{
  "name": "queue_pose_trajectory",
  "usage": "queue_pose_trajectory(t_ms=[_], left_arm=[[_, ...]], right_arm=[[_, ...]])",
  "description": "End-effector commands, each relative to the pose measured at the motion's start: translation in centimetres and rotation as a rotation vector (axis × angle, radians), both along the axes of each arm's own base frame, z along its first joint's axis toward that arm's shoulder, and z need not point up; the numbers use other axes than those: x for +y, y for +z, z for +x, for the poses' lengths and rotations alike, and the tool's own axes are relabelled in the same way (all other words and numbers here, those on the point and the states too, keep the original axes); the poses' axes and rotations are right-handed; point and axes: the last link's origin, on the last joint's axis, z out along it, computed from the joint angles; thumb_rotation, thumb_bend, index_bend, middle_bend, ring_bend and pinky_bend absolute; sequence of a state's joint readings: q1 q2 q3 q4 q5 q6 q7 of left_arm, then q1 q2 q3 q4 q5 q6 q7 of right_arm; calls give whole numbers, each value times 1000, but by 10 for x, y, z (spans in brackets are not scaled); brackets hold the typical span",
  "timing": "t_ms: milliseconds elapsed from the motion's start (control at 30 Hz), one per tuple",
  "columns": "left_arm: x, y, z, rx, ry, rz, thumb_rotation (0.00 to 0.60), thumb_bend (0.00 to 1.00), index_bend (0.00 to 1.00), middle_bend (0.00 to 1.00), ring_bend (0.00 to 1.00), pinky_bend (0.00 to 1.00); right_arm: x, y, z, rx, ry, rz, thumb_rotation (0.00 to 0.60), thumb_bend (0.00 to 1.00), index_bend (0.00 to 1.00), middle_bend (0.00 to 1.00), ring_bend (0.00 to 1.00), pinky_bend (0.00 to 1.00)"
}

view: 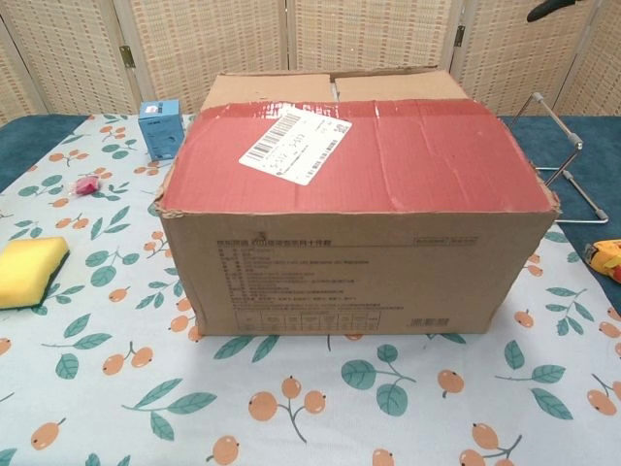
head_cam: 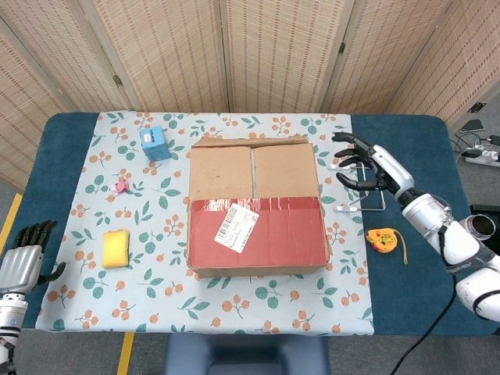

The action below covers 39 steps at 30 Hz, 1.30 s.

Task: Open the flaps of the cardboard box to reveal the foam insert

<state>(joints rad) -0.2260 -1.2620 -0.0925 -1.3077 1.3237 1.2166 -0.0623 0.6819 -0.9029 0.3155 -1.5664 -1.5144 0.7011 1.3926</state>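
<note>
A closed cardboard box (head_cam: 256, 205) (view: 354, 204) stands in the middle of the table. Its near top flap (head_cam: 258, 230) is red with a white label (head_cam: 237, 226); two brown flaps (head_cam: 253, 172) lie flat behind it. My right hand (head_cam: 367, 166) hovers to the right of the box, fingers spread and holding nothing; only a fingertip (view: 546, 10) shows at the top right of the chest view. My left hand (head_cam: 26, 264) hangs off the table's left front edge, fingers apart and empty. No packing foam is visible.
A blue carton (head_cam: 155, 143), a small pink object (head_cam: 120, 186) and a yellow sponge (head_cam: 116, 248) lie left of the box. A wire stand (head_cam: 359, 195) and a yellow tape measure (head_cam: 382, 237) lie to its right, under my right hand.
</note>
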Motion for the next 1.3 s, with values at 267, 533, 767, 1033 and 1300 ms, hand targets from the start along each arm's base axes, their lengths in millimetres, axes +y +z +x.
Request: queue_pose_trajectory(t_ms=[267, 533, 767, 1033, 1300], left_arm=[[3, 0, -8, 8, 24, -5, 600, 379, 0, 105, 48, 0], [3, 4, -12, 14, 41, 3, 600, 379, 0, 105, 47, 0], [2, 5, -10, 11, 34, 6, 600, 379, 0, 105, 46, 0], [3, 3, -10, 29, 34, 1, 600, 378, 0, 105, 46, 0], [6, -2, -12, 48, 43, -13, 600, 378, 0, 105, 46, 0]], right_arm=[[-1, -55, -42, -177, -38, 239, 504, 406, 155, 80, 215, 247], [-7, -77, -32, -235, -8, 288, 503, 406, 155, 80, 215, 247], [-4, -83, -24, -238, 10, 294, 504, 406, 155, 80, 216, 247], [2, -74, -16, -263, 25, 287, 505, 406, 155, 80, 217, 247], [21, -40, -3, -321, 70, 290, 511, 407, 155, 65, 200, 247]])
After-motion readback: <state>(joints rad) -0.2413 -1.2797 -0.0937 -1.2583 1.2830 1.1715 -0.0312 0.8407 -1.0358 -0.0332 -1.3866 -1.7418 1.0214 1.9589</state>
